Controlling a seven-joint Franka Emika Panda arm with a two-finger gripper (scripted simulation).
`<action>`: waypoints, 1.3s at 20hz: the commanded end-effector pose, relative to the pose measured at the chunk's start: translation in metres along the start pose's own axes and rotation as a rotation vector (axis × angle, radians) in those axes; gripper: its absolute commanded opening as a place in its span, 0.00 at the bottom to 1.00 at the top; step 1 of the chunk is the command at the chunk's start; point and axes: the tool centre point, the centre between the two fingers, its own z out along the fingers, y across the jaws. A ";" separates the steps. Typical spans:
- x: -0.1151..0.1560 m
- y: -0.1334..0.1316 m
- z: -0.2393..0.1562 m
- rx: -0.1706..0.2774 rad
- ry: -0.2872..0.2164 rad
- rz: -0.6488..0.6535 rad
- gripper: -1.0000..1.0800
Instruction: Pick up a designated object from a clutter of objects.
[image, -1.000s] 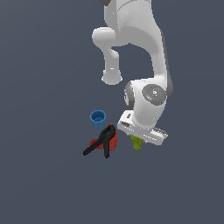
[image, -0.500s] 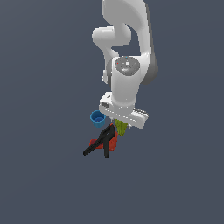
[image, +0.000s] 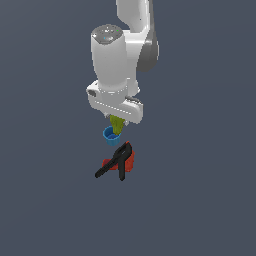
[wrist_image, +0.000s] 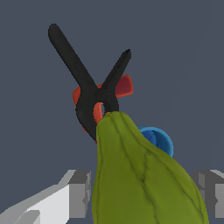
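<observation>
The claw (image: 117, 121) was clenched on the yellow-green lumpy object (wrist_image: 140, 175), which sat between its fingers (wrist_image: 81, 192) with its long axis running along the claw's own line and its narrow end pointing away from the wrist. In the exterior view it hung clear of the grey surface (image: 200, 190), directly over the blue cup (image: 111, 135), with the black clamp (image: 116, 160) and red block (image: 128, 163) just beyond. Any further travel would likely go on to the left and back in the exterior view.
</observation>
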 end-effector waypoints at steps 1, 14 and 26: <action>-0.003 0.027 -0.019 0.002 0.001 0.000 0.00; -0.011 0.158 -0.108 0.002 0.002 0.000 0.00; -0.011 0.219 -0.151 -0.002 0.004 0.000 0.00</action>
